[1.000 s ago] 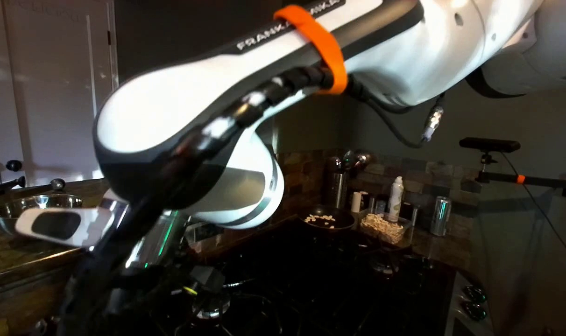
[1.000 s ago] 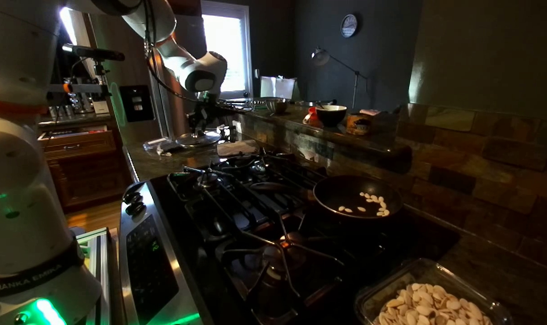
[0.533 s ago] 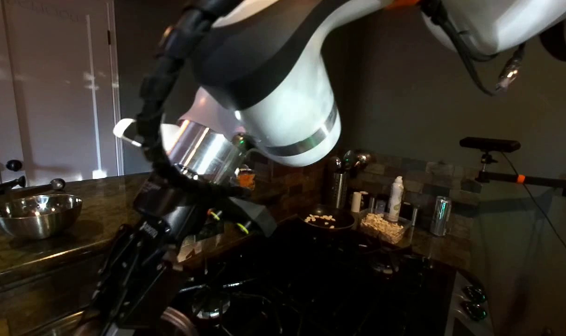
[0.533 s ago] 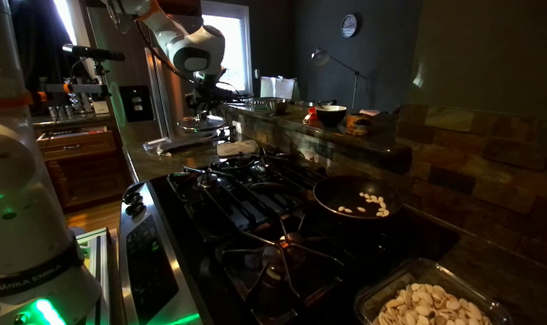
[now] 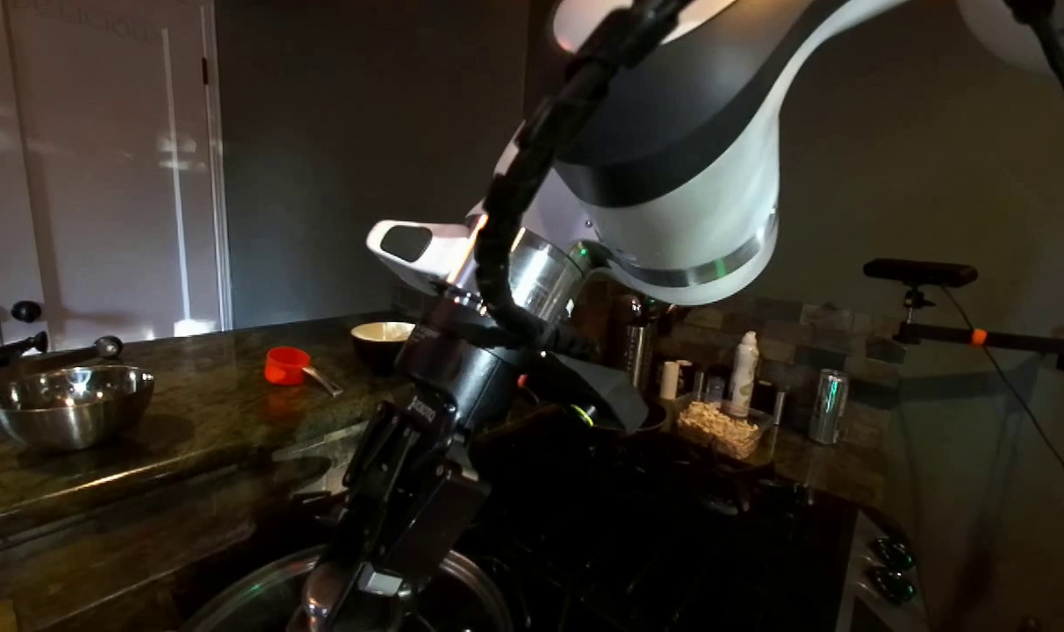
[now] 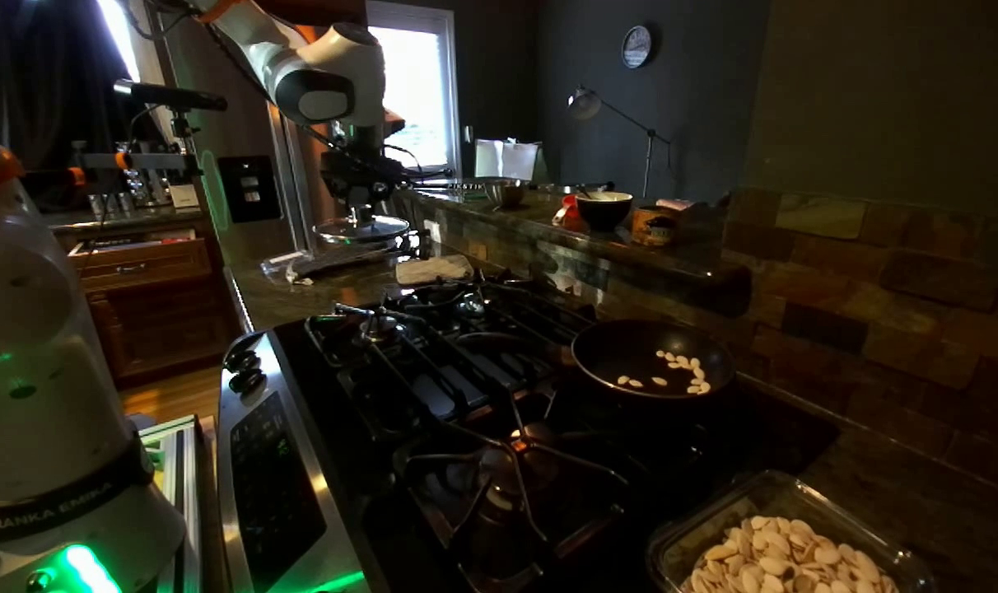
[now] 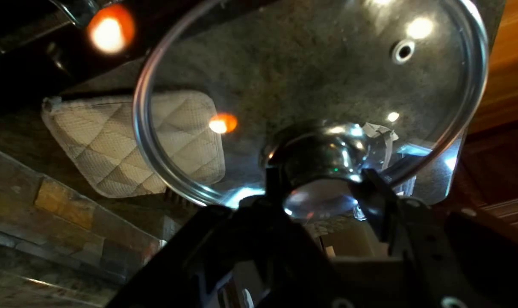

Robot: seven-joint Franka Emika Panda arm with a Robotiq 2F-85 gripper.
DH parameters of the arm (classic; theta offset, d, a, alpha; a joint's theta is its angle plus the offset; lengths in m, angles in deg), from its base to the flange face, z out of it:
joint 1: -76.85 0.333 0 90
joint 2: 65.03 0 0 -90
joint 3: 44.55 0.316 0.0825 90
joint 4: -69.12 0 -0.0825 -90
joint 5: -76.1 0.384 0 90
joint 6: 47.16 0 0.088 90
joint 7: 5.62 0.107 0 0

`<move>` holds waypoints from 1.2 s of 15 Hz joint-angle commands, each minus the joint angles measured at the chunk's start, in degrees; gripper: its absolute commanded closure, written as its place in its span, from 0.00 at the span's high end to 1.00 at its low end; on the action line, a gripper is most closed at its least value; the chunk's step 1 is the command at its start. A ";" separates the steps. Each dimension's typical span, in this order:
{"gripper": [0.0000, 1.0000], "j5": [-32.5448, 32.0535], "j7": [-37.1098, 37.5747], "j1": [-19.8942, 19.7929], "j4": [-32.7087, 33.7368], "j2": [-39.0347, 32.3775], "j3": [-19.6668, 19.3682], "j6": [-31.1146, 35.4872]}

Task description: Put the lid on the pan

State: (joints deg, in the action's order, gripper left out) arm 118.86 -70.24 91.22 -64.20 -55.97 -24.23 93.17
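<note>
A clear glass lid with a metal rim and a round metal knob hangs from my gripper. The fingers are shut on the sides of the knob. In an exterior view the lid is roughly level, above the far counter beyond the stove, with my gripper over it. It also shows partly at the bottom of an exterior view. The dark pan stands on the stove's back burner with several pale seeds in it. In an exterior view my arm hides most of the pan.
A quilted pot holder lies on the counter below the lid. A raised ledge beside the stove bears a black bowl, a can, a red cup and a steel bowl. A plastic box of seeds stands near the pan.
My arm has lifted the lid from near the counter, then shifted it well sideways. The lid has come into view at the bottom of an exterior view. The pan has not moved.
</note>
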 commanded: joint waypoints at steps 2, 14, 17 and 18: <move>0.48 -0.58 0.33 2.12 0.47 -1.00 -2.25 0.09; 0.23 -8.93 20.90 -3.94 -18.59 23.79 -16.13 9.99; 0.23 -13.90 27.36 -6.66 -23.88 29.83 -19.24 11.40; 0.23 -15.78 30.12 -7.49 -25.06 31.26 -20.04 11.95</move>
State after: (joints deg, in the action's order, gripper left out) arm 108.11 -48.09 85.39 -83.18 -32.21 -42.55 102.68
